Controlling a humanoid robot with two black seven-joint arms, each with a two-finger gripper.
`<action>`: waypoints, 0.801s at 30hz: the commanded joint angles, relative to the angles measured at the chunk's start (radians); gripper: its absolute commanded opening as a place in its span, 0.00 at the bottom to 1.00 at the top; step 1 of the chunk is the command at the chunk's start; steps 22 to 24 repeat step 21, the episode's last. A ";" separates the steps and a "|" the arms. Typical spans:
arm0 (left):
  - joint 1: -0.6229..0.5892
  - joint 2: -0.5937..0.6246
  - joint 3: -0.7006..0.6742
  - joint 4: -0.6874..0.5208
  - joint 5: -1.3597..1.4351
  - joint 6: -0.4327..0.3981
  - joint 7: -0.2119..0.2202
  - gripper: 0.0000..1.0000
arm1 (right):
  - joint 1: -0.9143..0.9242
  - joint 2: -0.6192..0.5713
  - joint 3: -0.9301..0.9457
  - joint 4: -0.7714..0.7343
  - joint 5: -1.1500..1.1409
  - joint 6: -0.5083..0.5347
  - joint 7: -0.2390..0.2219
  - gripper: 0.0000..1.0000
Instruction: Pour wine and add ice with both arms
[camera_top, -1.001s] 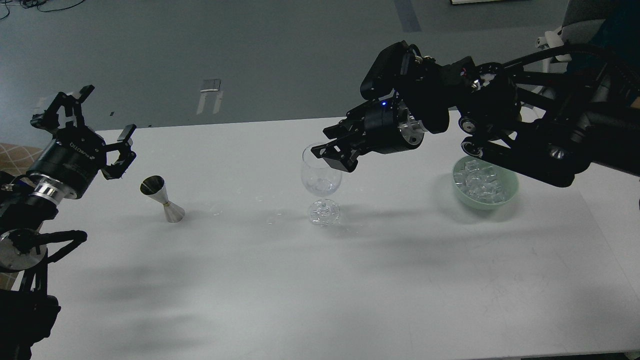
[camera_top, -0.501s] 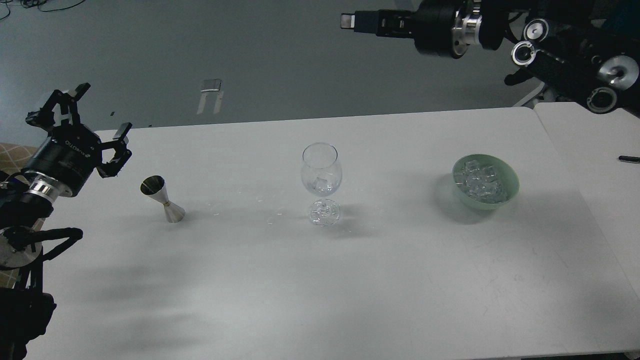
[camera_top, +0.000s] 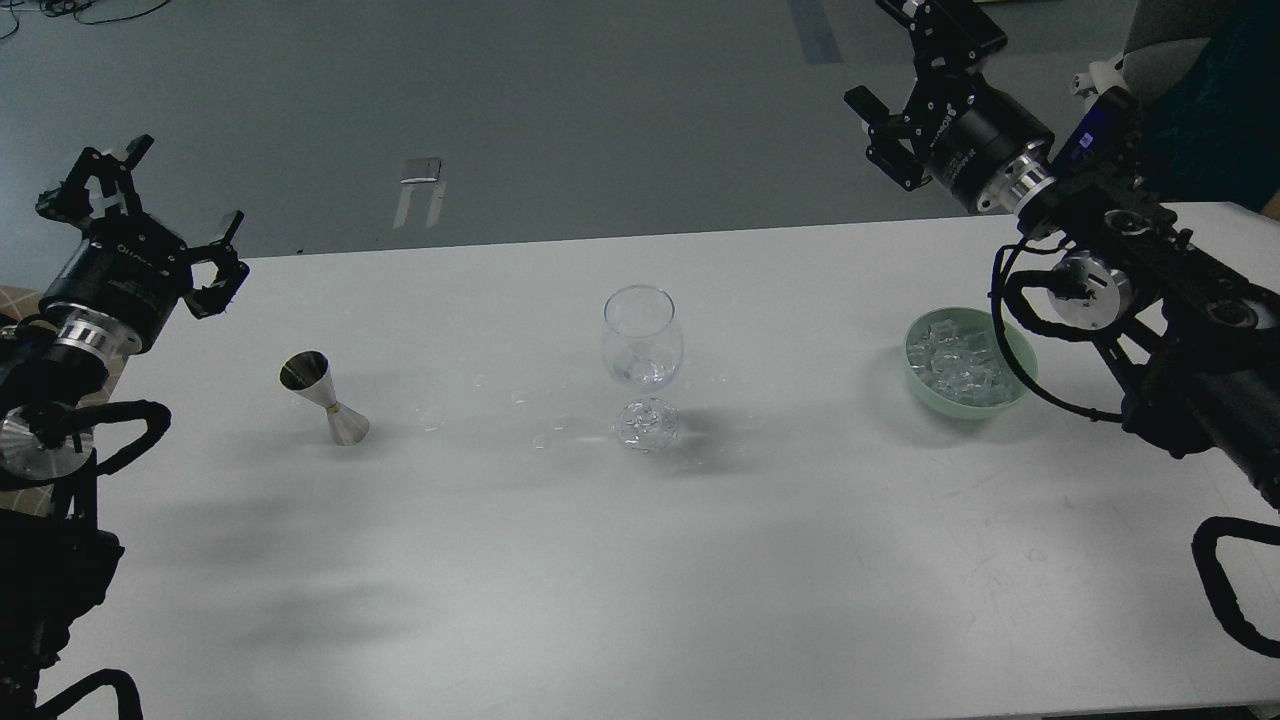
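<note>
Wine glass (camera_top: 642, 345) stands upright at the centre of the white table (camera_top: 700, 560), holding a little clear ice. Ice (camera_top: 955, 362) fills the green bowl (camera_top: 1015, 385) to the right. Steel jigger (camera_top: 325, 398) stands to the left. Left gripper (camera_top: 140, 225): jaws wide, empty; white lettering unreadable. Right gripper (camera_top: 925, 75): jaws wide, empty, now raised and nearer the bowl than half a second ago.
</note>
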 joint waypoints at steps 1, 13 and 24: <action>-0.046 0.043 0.113 0.057 0.001 0.000 -0.043 0.97 | -0.030 0.043 0.021 -0.043 0.086 0.067 0.032 1.00; -0.189 0.043 0.332 0.164 -0.001 0.000 -0.052 0.97 | -0.034 0.074 0.023 -0.120 0.095 0.154 0.038 1.00; -0.219 0.017 0.354 0.164 -0.001 0.000 -0.052 0.97 | -0.032 0.079 0.058 -0.120 0.098 0.154 0.038 1.00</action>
